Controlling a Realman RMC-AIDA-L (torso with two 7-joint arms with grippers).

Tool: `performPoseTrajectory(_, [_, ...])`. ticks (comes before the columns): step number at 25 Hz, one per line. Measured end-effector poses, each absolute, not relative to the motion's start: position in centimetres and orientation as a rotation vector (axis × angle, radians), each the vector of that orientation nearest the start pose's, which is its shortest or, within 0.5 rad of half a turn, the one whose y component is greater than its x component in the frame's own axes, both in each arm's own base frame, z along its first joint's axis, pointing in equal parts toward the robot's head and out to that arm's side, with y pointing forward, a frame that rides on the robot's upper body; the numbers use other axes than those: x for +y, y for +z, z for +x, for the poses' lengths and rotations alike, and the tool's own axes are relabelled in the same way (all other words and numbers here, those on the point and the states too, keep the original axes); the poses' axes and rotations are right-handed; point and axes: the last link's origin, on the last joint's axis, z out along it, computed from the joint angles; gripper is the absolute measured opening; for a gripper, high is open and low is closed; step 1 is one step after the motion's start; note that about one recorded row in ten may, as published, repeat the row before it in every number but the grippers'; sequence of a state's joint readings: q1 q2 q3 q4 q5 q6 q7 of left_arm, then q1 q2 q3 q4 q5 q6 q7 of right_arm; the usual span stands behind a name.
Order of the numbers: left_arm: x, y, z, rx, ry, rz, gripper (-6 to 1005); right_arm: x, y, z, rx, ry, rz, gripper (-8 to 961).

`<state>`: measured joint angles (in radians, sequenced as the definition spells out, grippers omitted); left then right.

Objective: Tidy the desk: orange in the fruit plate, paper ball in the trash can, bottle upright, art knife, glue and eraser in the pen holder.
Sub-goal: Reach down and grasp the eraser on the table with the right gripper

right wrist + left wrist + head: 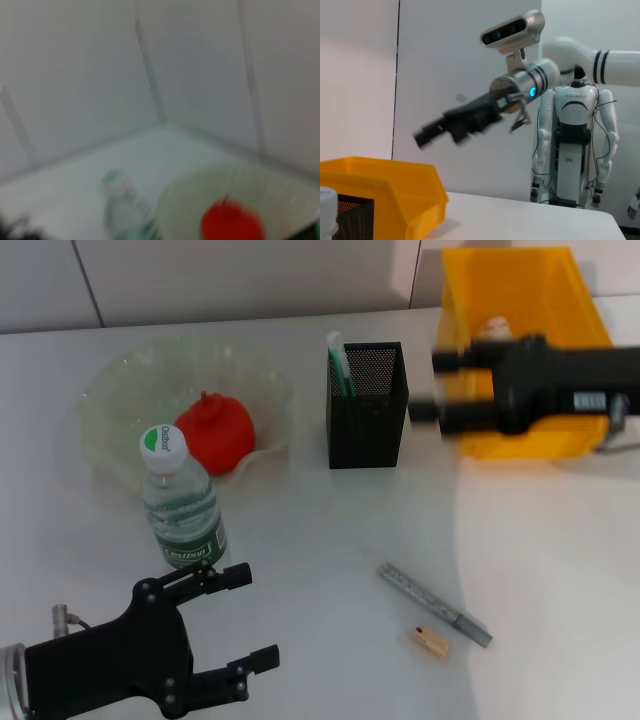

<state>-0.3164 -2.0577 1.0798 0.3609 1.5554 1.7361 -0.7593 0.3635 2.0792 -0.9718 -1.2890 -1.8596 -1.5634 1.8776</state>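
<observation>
The orange lies in the pale green fruit plate at the back left. The bottle stands upright in front of the plate. The black mesh pen holder holds a green and white stick. The grey art knife and the tan eraser lie on the table near the front. The paper ball lies in the yellow trash can. My right gripper is open and empty, in the air between the trash can and the pen holder. My left gripper is open and empty below the bottle.
The left wrist view shows my right gripper above the trash can, and another white robot standing behind the table. The right wrist view shows the bottle, the orange and the plate.
</observation>
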Motion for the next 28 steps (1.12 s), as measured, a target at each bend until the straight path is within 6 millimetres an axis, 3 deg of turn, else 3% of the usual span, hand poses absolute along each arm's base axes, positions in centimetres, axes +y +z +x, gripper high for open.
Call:
performPoseTrajectory(6, [22.5, -4.3, -28.0, -0.216, -1.085, -2.731, 804, 30.6, 6.6, 17.9, 0.558, 0.017, -2.986, 770])
performPoseTrajectory(10, [22.5, -4.3, -28.0, -0.221, -1.086, -2.731, 804, 30.1, 6.1, 16.9, 0.515, -0.322, -3.034, 783])
performPoseTrajectory(13, [22.4, -4.3, -28.1, -0.231, -1.09, -2.733, 804, 30.5, 4.9, 15.9, 0.613, -0.498, -2.972, 782])
performPoseTrajectory(21, [22.3, -4.2, -28.0, -0.249, -1.097, -2.735, 804, 30.2, 1.7, 12.9, 0.833, -0.628, -2.842, 781])
performPoseTrajectory(28, [22.5, -3.9, -28.0, -0.232, -1.095, -2.737, 804, 29.6, 0.0, 12.1, 0.896, -0.746, -2.772, 780])
